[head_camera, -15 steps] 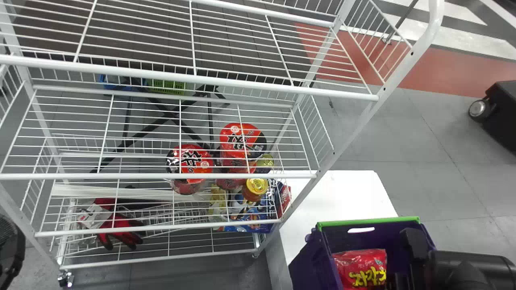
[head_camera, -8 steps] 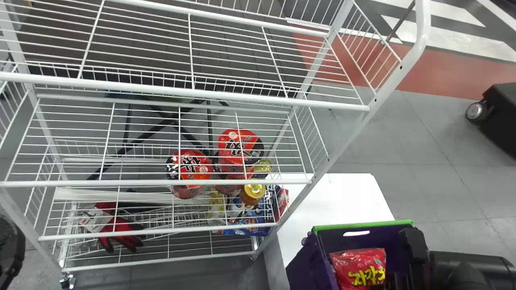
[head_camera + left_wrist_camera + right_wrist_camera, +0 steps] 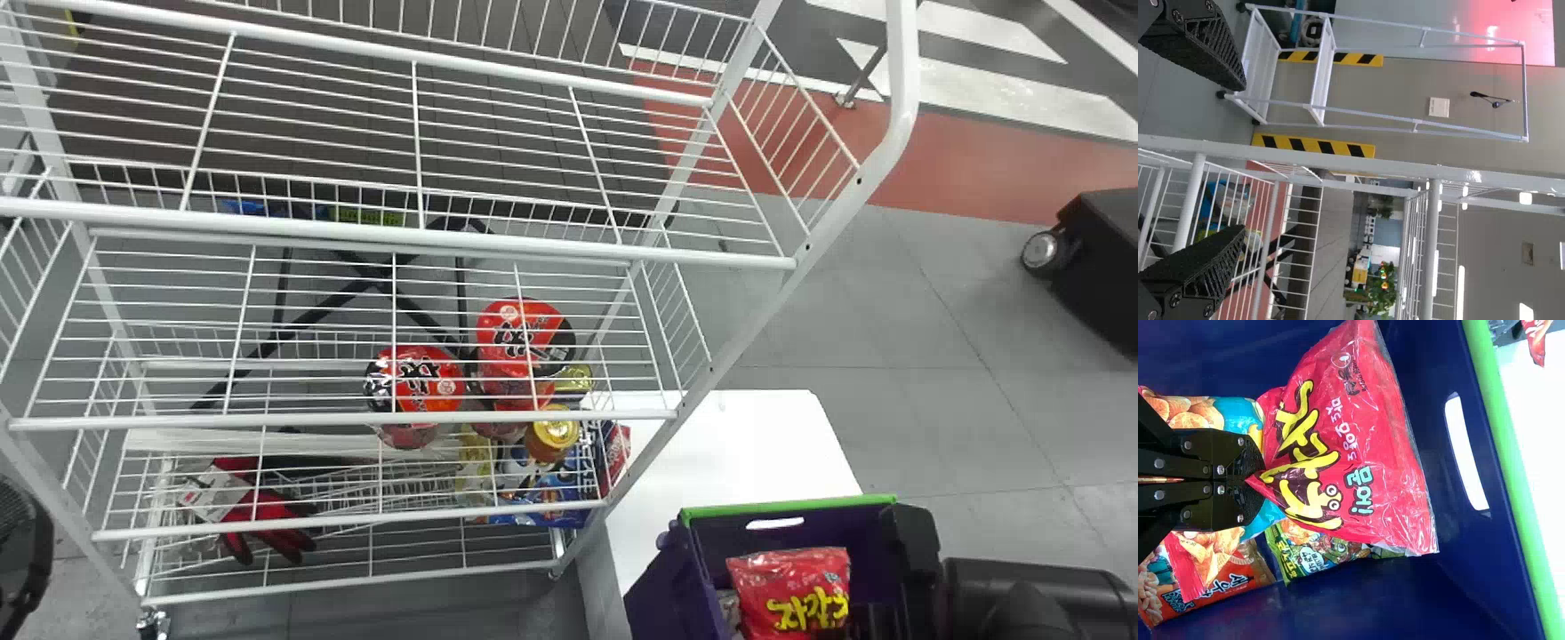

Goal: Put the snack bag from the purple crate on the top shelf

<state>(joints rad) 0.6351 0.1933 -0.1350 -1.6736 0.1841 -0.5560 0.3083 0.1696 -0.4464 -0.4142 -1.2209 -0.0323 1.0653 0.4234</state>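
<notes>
In the head view my right gripper [image 3: 876,618] is down inside the purple crate [image 3: 689,564], beside the red snack bag [image 3: 787,578]. The right wrist view shows the right gripper [image 3: 1257,479] with its fingers closed on one edge of the red bag [image 3: 1351,447], over other snack bags. The top shelf [image 3: 391,233] of the white wire rack runs across the upper head view. My left gripper [image 3: 20,551] keeps to the left edge there; in the left wrist view that gripper [image 3: 1241,157] has its fingers wide apart with nothing between them, near white rack bars.
Red cup noodles [image 3: 524,338], a yellow-lidded jar [image 3: 553,431] and red-black gloves [image 3: 258,511] are on lower rack levels. A white table [image 3: 738,444] stands under the crate, right of the rack. The rack's slanted right post [image 3: 756,333] rises between shelves and open floor.
The rack and the crate's rim have shifted down and slightly left in the head view. The red bag has kept its place there, so it sits higher against the crate, with another package visible beside it.
</notes>
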